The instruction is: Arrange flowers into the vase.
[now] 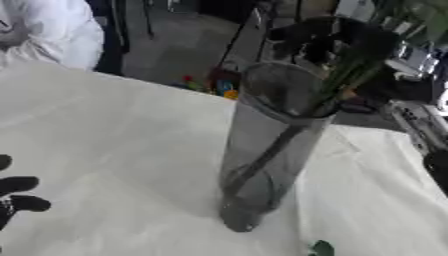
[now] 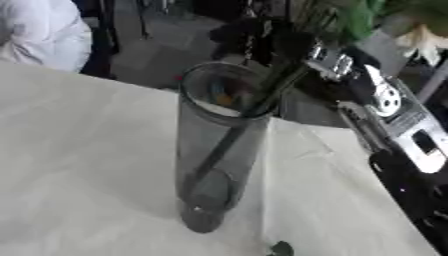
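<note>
At table centre, tall clear glass vase (image 1: 267, 150): holds dark green stem (image 1: 289, 132).
Right hand (image 2: 289, 37): fingers curled round stem; blurred.
Left hand (image 1: 16, 192): cropped, fingers spread.

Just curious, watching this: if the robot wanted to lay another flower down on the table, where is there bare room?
The widest bare patch of white table lies left of the glass vase, between it and the left hand at the view's left edge. A narrower strip runs right of the vase. It is crowded above the rim, where the right hand holds the stem, and a small green leaf lies at the near edge.
</note>
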Controlling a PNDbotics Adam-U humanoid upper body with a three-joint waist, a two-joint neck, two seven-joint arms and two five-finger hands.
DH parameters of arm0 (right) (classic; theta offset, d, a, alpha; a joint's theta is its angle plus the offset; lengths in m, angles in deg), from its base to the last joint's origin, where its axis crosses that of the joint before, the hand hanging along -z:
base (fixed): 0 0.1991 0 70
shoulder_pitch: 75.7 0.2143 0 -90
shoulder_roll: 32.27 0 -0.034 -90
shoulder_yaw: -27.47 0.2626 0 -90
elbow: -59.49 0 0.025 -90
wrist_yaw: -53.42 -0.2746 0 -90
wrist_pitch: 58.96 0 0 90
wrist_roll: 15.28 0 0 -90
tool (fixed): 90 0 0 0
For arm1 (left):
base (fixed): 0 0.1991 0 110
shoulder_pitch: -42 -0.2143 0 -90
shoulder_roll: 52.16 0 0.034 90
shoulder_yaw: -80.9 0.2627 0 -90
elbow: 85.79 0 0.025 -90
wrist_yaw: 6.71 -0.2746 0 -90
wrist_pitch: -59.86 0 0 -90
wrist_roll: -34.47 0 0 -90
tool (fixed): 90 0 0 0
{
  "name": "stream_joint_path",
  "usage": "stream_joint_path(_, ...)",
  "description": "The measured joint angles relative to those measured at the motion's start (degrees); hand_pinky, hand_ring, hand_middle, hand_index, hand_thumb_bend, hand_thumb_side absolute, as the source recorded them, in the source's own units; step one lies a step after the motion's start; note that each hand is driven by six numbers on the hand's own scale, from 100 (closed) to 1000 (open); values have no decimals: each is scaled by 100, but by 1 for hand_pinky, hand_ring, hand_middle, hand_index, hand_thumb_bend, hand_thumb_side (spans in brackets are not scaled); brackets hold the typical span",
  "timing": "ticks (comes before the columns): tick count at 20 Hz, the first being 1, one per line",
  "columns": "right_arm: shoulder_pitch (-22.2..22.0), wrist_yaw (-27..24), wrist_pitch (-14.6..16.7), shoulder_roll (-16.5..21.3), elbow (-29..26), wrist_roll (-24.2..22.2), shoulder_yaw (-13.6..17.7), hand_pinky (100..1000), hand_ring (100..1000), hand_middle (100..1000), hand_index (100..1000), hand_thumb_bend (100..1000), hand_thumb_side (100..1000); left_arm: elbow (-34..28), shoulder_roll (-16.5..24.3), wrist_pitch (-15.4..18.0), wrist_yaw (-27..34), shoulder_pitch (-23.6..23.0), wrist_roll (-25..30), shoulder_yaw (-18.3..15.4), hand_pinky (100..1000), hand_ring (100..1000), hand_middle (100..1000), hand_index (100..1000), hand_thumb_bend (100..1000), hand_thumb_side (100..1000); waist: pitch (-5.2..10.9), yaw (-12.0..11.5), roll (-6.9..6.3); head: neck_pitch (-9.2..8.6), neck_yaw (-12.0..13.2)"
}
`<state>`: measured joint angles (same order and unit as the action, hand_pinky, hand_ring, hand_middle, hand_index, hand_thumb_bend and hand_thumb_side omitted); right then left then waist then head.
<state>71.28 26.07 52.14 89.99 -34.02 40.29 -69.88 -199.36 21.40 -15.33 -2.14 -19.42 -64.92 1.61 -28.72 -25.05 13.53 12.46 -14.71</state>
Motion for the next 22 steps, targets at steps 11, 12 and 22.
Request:
stream_joint_path(11, -101, 103, 64, 44, 6, -35, 26, 1000, 1000, 833, 992, 100, 1000, 0, 0, -2, 26, 0, 1, 0, 546, 658, 718, 941, 321, 1000, 11, 24, 0, -2, 0)
stream_joint_path(12, -104, 110, 65, 44, 6, -35, 26, 1000, 1000, 834, 991, 100, 1000, 0, 0, -3, 26, 0, 2, 0, 546, 658, 718, 941, 322, 1000, 12, 27, 0, -2, 0)
stream_joint_path(22, -138, 211, 59, 52, 7, -41, 26, 1000, 1000, 849, 1000, 100, 1000, 0, 0, -25, 41, 0, 25, 0, 546, 658, 719, 942, 321, 1000, 15, 60, 0, -3, 0)
